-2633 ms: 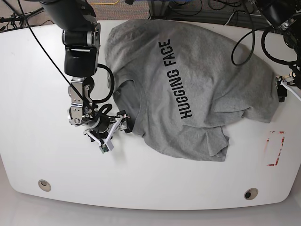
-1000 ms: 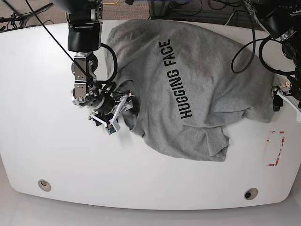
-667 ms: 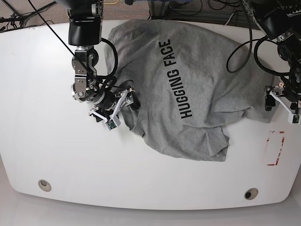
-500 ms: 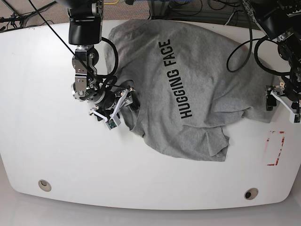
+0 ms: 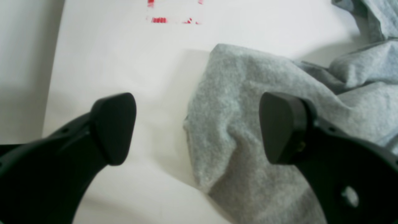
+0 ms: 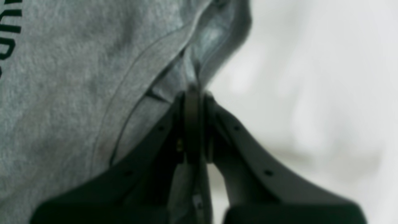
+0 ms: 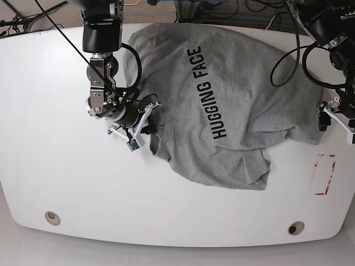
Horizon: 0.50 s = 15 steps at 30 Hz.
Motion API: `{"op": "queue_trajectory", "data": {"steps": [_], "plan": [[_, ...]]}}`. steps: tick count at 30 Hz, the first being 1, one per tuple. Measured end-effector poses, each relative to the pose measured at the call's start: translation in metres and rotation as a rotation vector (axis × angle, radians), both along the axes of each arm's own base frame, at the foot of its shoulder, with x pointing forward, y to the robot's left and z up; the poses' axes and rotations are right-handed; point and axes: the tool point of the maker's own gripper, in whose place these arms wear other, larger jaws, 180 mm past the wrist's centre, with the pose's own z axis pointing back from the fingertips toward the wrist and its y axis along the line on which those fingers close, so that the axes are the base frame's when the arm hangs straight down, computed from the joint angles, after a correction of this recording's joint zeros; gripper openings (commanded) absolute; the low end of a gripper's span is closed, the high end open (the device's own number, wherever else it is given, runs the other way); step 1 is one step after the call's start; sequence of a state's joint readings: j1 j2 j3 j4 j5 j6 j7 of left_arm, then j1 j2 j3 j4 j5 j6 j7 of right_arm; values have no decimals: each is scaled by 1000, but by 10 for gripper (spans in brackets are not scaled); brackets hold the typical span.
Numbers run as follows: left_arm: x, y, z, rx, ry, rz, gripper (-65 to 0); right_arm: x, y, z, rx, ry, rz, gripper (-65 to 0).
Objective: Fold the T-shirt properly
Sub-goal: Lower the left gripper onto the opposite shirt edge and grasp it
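— Where was the T-shirt [image 7: 222,105]?
— Spread across the white table [image 7: 50,166]. The right gripper [image 6: 192,93] pinched its collar, arm reaching down.
— The left gripper [image 5: 196,124]?
— Jaws wide, straddling the shirt's far edge.

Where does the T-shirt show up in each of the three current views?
Left wrist: T-shirt corner, centre-right, between open left gripper jaws.
Right wrist: collar filling left half, pinched by right gripper.
Base: centre, upper table.
Shared landmark: black lettering, also at the right wrist view's left edge.
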<state>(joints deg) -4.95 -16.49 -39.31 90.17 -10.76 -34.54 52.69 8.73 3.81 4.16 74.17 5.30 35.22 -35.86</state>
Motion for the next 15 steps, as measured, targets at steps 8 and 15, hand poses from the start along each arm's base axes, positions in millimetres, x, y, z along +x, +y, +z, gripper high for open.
{"op": "queue_trajectory", "data": {"steps": [8,15], "plan": [[12,-4,-22,-79,7,3,-94,-14,-16,0,-49,4,-11,-650],[12,-18,-56,-166,61,2,-84,-19,-39,3,-94,9,-39,-650]]}}
